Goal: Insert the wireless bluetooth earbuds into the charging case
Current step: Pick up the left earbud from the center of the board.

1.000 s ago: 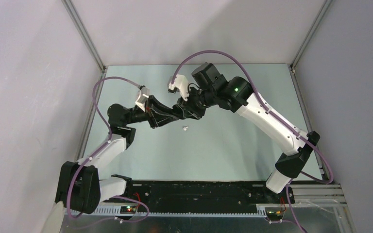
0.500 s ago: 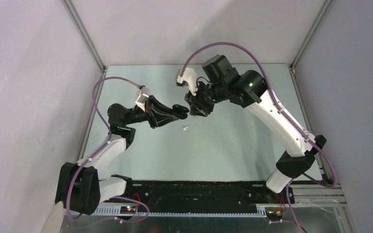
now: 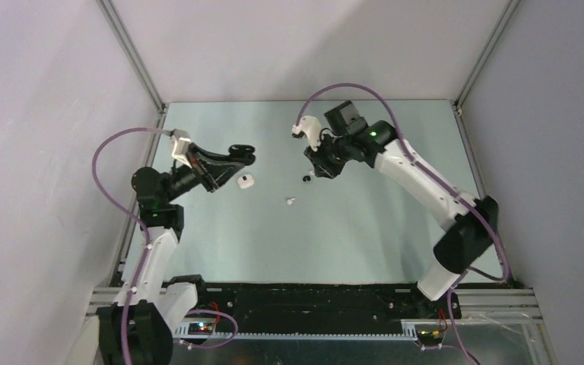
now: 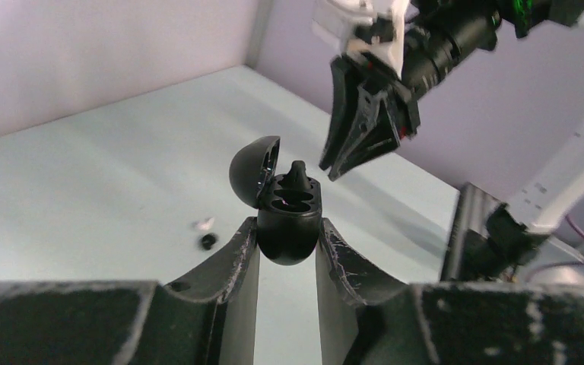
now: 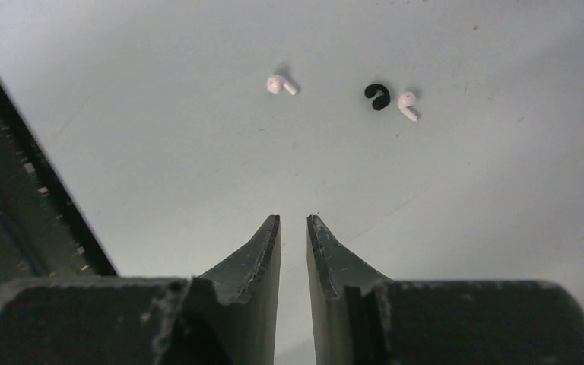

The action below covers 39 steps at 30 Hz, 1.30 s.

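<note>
My left gripper (image 4: 287, 230) is shut on a black oval case (image 4: 289, 220) held above the table with its lid hinged open. A black earbud (image 4: 297, 171) stands up out of one of its two sockets. The white charging case (image 3: 247, 181) lies on the table just below my left gripper (image 3: 245, 152). Two white earbuds (image 5: 280, 84) (image 5: 407, 104) lie on the table ahead of my right gripper (image 5: 293, 222). Its jaws stand a narrow gap apart with nothing between them. One white earbud (image 3: 290, 201) also shows in the top view.
A tiny black C-shaped bit (image 5: 378, 96) lies beside the right-hand white earbud. The right gripper's fingers (image 4: 357, 144) hang close beyond the black case in the left wrist view. Walls and metal frame posts (image 3: 133, 53) enclose the table.
The two grippers, together at mid-table a second ago, have parted. The left arm drew back left with the black case, uncovering the white case. The right arm pulled back to the right.
</note>
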### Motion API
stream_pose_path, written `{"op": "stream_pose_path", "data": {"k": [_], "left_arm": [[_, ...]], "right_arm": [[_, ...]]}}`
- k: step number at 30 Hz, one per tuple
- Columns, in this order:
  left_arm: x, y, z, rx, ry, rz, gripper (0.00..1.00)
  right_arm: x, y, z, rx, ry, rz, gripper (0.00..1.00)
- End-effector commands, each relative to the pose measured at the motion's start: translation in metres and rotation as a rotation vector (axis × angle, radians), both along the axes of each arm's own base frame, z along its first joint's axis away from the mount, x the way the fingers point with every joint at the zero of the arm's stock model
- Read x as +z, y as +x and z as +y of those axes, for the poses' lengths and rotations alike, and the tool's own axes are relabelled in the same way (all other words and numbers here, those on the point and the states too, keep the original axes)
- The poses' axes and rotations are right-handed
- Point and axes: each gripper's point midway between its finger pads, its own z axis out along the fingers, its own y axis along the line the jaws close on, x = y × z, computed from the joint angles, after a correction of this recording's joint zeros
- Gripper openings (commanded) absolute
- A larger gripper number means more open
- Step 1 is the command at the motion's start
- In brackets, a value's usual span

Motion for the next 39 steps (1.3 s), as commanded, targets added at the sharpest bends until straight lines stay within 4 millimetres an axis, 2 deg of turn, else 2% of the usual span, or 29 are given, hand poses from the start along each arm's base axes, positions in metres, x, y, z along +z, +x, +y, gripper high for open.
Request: {"op": "stream_pose_path", "data": {"k": [1,3,6,9,16,20,30,39], "left_arm": [[0.006,0.018,0.045,0.141,0.011,0.04,0.0],[0.008,0.018,0.053,0.152,0.027,0.036,0.0],[0.013,0.015,0.054,0.154,0.05,0.008,0.0],[0.01,0.014,0.054,0.156,0.044,0.039,0.0],[0.002,0.014,0.058,0.194,0.055,0.072,0.0],[0.002,0.018,0.06,0.208,0.063,0.08,0.0],[0.007,0.03,0.065,0.229,0.064,0.088,0.0],[0.011,0.03,0.068,0.243,0.077,0.086,0.0]], "right_arm": [[-0.035,0.051,0.019,-0.012,-0.007,-0.065,0.22],[-0.051,0.067,0.023,-0.018,-0.022,-0.057,0.22],[-0.07,0.085,0.03,-0.017,-0.04,-0.043,0.22],[-0.09,0.105,0.043,0.0,-0.063,-0.034,0.22],[-0.135,0.135,0.052,0.013,-0.129,-0.021,0.23],[-0.148,0.142,0.051,0.019,-0.146,-0.019,0.23],[-0.165,0.144,0.049,0.066,-0.176,-0.018,0.23],[-0.179,0.15,0.044,0.078,-0.21,-0.026,0.23]]}}
